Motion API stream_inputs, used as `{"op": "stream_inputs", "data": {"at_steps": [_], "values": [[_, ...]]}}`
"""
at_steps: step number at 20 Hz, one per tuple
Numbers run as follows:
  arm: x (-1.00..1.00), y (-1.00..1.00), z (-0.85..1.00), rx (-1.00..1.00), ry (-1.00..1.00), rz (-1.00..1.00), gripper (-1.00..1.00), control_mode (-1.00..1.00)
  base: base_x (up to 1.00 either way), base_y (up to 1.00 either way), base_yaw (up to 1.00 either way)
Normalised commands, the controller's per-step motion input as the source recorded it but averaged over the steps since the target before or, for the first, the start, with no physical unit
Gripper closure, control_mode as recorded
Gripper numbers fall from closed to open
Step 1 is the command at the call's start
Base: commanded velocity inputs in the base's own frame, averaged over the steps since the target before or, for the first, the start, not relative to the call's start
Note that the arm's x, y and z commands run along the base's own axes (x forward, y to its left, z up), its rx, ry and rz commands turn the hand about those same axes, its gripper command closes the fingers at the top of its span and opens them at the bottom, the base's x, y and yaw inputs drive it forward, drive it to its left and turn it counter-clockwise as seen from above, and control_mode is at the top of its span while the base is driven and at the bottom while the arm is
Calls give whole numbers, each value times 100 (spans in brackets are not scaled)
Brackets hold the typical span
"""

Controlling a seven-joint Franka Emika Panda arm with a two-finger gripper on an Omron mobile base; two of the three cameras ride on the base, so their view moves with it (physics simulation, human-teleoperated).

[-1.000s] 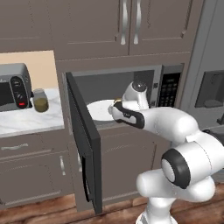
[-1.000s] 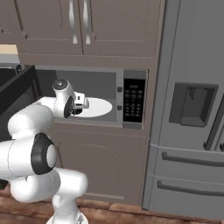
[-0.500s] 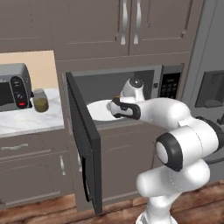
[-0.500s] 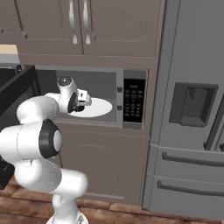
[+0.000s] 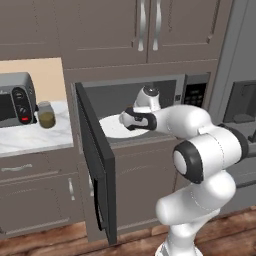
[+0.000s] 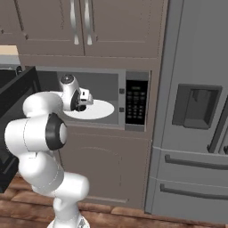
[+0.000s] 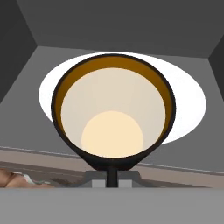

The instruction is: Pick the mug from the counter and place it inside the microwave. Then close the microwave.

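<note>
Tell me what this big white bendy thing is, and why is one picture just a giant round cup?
The white bendy thing is a robot arm in a pretend kitchen. Two pictures come from cameras riding behind the arm, one on each side. The third camera sits on the arm's hand, so it looks straight into the mug, black outside and tan inside. That is why the mug looks huge. The claw is shut on the mug's rim and holds it inside the open microwave, above the white turntable plate. The microwave door hangs wide open. To the left, on the marble counter, stand a silver toaster oven and a yellowish glass jar. A big grey fridge stands to the right.
</note>
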Motion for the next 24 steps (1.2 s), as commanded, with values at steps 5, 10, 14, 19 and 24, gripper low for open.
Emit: {"op": "stream_inputs", "data": {"at_steps": [5,10,14,19,24], "values": [[22,4,-6,0,0,0,100,-100,0,0,0],[14,3,-15,0,0,0,100,-100,0,0,0],[5,3,-18,0,0,0,100,-100,0,0,0],[2,2,-16,0,0,0,100,-100,0,0,0],[5,0,-19,0,0,0,100,-100,0,0,0]]}}
